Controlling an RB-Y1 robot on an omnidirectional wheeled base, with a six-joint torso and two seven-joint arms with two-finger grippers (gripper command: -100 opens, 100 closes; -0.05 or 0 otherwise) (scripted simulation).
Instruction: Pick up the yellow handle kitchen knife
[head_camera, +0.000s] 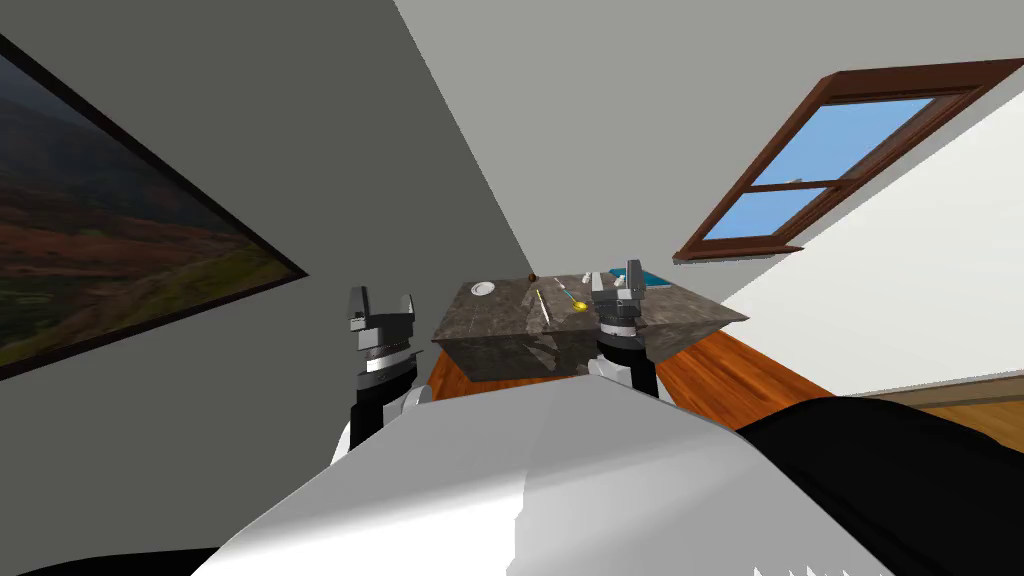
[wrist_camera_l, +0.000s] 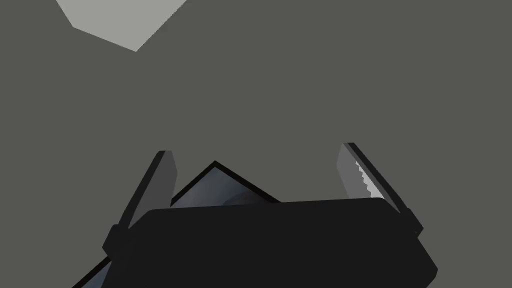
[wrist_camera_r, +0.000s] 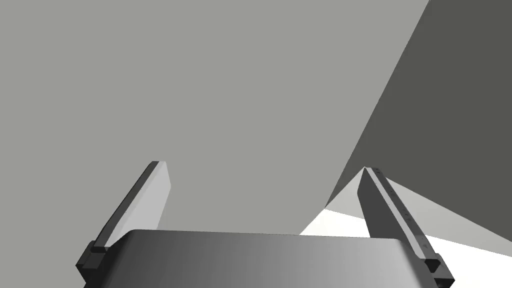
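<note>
1. Knife (head_camera: 541, 304), which I take to be the long, thin, pale sliver, lies flat near the middle of the dark marbled table (head_camera: 500, 345). Its handle colour is too small to read.
2. The right gripper (head_camera: 616, 281) is over the table's right part, fingers spread wide and holding nothing. The left gripper (head_camera: 381, 303) hangs off the table's left side, also wide and empty.
3. A mix-up is likely: a yellow-headed, green-stemmed utensil (head_camera: 575, 300) lies on the table just right of the sliver, and its colour could draw the grasp.
4. Neither gripper seems aimed at the tabletop, so the wrist must turn far. A hasty swing could strike the table's near edge.
5. A thin piece on a hard top may skid away, or the fingertips may scrape the table. Pinched off-centre, it would probably pivot.
6. The white dish (head_camera: 483, 289), near the table's far left corner, sits well apart and looks safe.
</note>
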